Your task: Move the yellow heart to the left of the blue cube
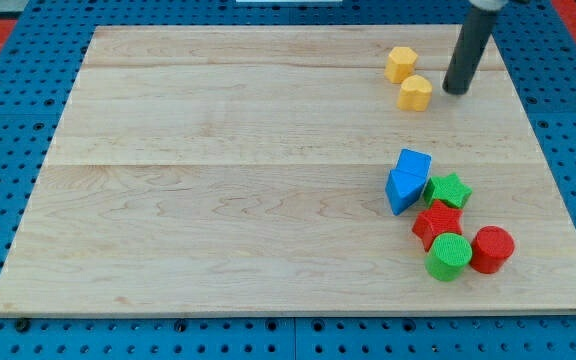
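Note:
The yellow heart (415, 93) lies near the view's top right on the wooden board (218, 180). My tip (455, 91) rests just to the heart's right, a small gap apart. The blue cube (415, 161) sits lower down, right of the centre, touching a blue triangular block (401, 191) at its lower left. The heart is well above the blue cube, roughly in line with it.
A yellow hexagon-like block (401, 64) sits just above the heart. Below and right of the blue blocks are a green star (448, 189), a red star (437, 222), a green cylinder (449, 256) and a red cylinder (492, 249).

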### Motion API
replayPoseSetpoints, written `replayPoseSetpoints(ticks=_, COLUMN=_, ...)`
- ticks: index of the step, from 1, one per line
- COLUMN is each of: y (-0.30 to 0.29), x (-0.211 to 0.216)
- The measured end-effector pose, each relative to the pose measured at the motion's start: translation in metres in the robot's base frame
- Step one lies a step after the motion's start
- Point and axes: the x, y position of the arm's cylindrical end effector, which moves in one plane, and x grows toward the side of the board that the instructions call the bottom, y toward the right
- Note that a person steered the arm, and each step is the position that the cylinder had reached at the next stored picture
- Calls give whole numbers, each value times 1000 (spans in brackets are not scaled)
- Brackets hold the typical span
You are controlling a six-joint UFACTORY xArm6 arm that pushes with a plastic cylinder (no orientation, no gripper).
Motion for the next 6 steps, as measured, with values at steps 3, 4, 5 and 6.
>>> replayPoseSetpoints(ticks=3, y=-80, x=128)
replayPoseSetpoints(ticks=4, y=-74, x=80)
replayPoseSetpoints(ticks=5, y=-113, x=70)
replayPoseSetpoints(ticks=6, y=-124, x=111)
